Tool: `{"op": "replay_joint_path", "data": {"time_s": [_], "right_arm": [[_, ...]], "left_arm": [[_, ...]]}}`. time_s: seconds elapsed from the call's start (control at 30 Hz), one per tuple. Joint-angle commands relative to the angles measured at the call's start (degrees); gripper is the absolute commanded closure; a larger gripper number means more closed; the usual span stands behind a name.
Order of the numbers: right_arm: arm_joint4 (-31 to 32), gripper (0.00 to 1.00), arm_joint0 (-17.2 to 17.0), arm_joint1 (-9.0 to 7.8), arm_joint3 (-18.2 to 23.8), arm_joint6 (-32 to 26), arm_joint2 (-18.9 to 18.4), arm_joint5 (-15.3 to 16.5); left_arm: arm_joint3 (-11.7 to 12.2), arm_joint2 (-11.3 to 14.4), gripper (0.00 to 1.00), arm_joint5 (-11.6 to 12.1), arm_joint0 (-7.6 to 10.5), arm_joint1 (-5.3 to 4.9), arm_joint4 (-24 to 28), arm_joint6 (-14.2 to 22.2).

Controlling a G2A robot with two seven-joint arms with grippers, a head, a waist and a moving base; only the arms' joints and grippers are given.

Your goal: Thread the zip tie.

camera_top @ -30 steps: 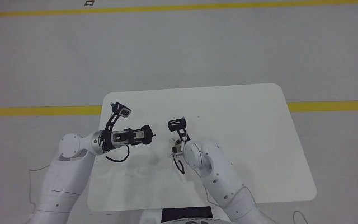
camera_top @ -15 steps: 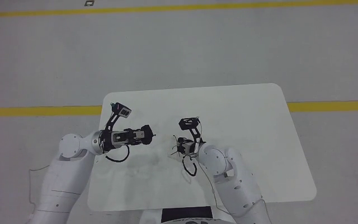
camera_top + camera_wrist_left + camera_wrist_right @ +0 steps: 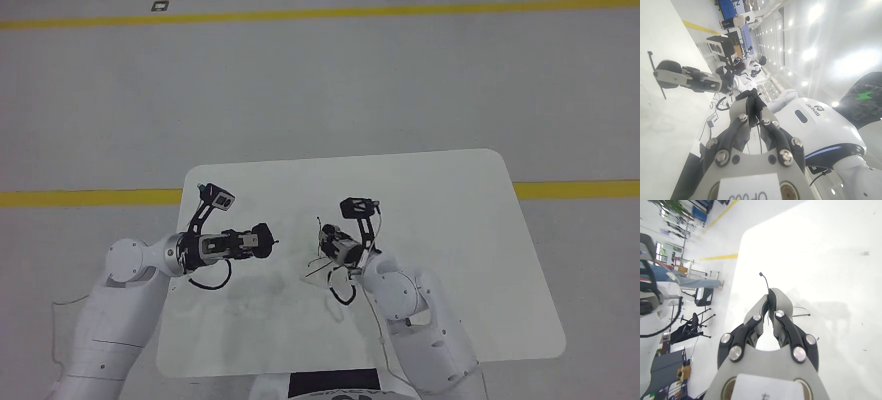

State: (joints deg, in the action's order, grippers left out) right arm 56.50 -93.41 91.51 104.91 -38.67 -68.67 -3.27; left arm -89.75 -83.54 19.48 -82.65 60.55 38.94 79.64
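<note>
thin black zip tie (image 3: 766, 282), seemingly unlooped, mid-length in right hand (image 3: 769, 294)

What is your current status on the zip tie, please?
Right gripper shut on zip tie, head end sticking out. Left gripper shut, apart from it. Tie unthreaded. Thin black strips on table below, not in the way.

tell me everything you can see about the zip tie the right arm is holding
The zip tie is a thin black strap, plastic by its look, with a small square head at one end. It is not threaded and runs nearly straight, with a slight bend near the head. The right tool is shut on it partway along, so the head end sticks out past the fingertips and the tail runs back between the fingers. It is held over the white table.
</note>
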Motion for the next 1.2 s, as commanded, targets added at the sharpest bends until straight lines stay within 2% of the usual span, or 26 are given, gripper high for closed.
{"op": "replay_joint_path", "data": {"time_s": [0.0,0.33,0.63,0.73,0.8,1.0,1.17], "right_arm": [[-0.72,1.00,-1.37,-0.09,0.72,4.45,0.43,0.61],[-3.02,1.00,-5.53,-0.63,2.81,23.29,1.90,6.12],[-2.36,1.00,-5.55,-0.76,3.01,24.47,1.96,6.81],[-4.42,1.00,-5.71,-0.74,3.41,26.74,1.89,6.37],[-4.17,1.00,-6.19,-0.85,4.25,30.00,2.02,6.94],[-2.40,1.00,-8.92,-0.91,5.72,43.48,4.50,8.26],[0.43,1.00,-10.06,-1.31,5.65,50.36,6.43,9.39]], "left_arm": [[0.00,0.00,1.00,0.00,0.00,0.00,0.00,0.00],[0.00,0.00,1.00,0.00,0.00,0.00,0.00,0.00],[0.00,0.00,1.00,0.00,0.00,0.00,0.00,0.00],[0.00,0.00,1.00,0.00,0.00,0.00,0.00,0.00],[-0.36,0.59,1.00,-0.48,-0.32,0.05,-0.19,-1.92],[0.42,1.56,1.00,0.00,-0.65,0.14,-0.18,-5.46],[1.07,1.90,1.00,0.00,-0.61,0.51,-0.18,-8.93]]}}
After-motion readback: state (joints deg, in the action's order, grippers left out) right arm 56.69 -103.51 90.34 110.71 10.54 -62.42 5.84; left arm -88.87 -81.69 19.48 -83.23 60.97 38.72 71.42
